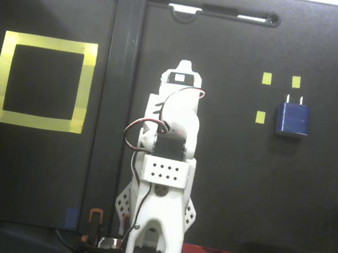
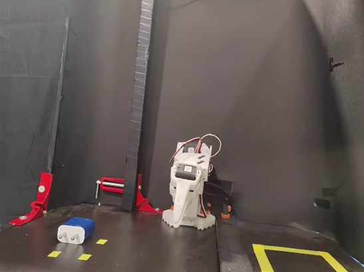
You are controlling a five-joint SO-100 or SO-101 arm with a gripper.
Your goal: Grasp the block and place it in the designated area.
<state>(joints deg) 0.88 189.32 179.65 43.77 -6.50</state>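
Black table (image 1: 260, 197) ringed by black curtain (image 2: 261, 93); end effector (image 2: 179, 211) folded low, grip state unclear.

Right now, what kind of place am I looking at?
Probably a home-made robot test bench: a small white plastic arm on a black board, black cloth backdrop, a yellow tape square, and red clamps at the edge.

A black mat (image 1: 260, 197) covers my table. Three small yellow tape squares (image 1: 266, 79) show on it in the view from above, near the right side. A tall black post (image 2: 138, 90) stands upright, held at its foot by a red clamp (image 2: 118, 187). Another red clamp (image 2: 38, 199) sits at the left edge, and black cloth (image 2: 275, 88) hangs behind.
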